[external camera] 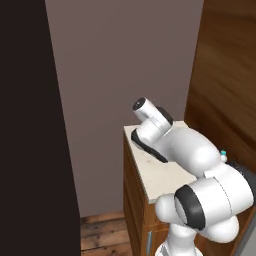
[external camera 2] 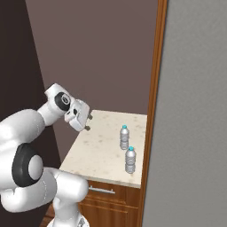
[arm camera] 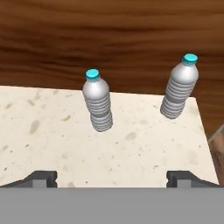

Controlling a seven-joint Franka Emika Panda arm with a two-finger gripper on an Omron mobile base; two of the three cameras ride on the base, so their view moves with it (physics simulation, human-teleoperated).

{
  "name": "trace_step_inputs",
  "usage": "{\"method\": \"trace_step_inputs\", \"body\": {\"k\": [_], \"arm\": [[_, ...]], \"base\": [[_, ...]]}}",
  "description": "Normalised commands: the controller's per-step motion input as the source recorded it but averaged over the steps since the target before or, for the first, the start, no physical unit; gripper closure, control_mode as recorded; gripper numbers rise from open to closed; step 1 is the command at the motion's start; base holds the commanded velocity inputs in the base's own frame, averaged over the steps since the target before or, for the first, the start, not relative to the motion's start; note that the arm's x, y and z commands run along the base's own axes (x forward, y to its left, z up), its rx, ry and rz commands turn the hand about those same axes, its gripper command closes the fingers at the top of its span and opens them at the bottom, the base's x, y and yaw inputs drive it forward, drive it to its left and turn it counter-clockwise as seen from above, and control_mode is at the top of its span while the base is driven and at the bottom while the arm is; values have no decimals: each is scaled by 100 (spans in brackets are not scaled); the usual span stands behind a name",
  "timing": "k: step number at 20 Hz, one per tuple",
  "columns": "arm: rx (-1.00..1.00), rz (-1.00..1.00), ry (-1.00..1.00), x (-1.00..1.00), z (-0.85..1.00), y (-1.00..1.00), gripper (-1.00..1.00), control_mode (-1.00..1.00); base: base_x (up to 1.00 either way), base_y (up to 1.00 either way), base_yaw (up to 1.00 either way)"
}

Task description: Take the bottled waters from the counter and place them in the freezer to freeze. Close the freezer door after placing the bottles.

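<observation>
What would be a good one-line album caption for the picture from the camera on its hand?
Open gripper faces two upright clear plastic bottles with teal caps on the beige speckled stone counter.

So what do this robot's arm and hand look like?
The arm is glossy white, built of rounded, bulbous segments with black bands at the joints. The hand is a boxy white block with a dark underside and two short dark fingers, blocky and square-tipped in the hand view. No cables or markings are visible.

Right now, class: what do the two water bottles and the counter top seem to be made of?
Water bottles: probably clear plastic, ribbed glossy walls, matte teal caps.
Counter top: looks like polished stone, beige with darker speckles.
</observation>
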Motion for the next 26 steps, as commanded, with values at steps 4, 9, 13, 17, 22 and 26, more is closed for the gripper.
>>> {"method": "trace_step_inputs", "body": {"k": [4, 9, 13, 17, 22, 26], "arm": [[-17, -6, -43, -2, 0, -42, -100, -100], [-21, -10, -28, -1, 0, -3, -100, -100], [-7, -14, -2, 0, -9, -11, -100, -100], [-6, -13, 5, 10, -7, -15, -100, -100], [-6, -12, 10, 12, -5, -18, -100, -100], [-8, -14, 11, 2, -15, -21, -100, -100]], "base": [[0, 0, 0], [0, 0, 0], [0, 0, 0], [0, 0, 0], [0, 0, 0], [0, 0, 0]]}}
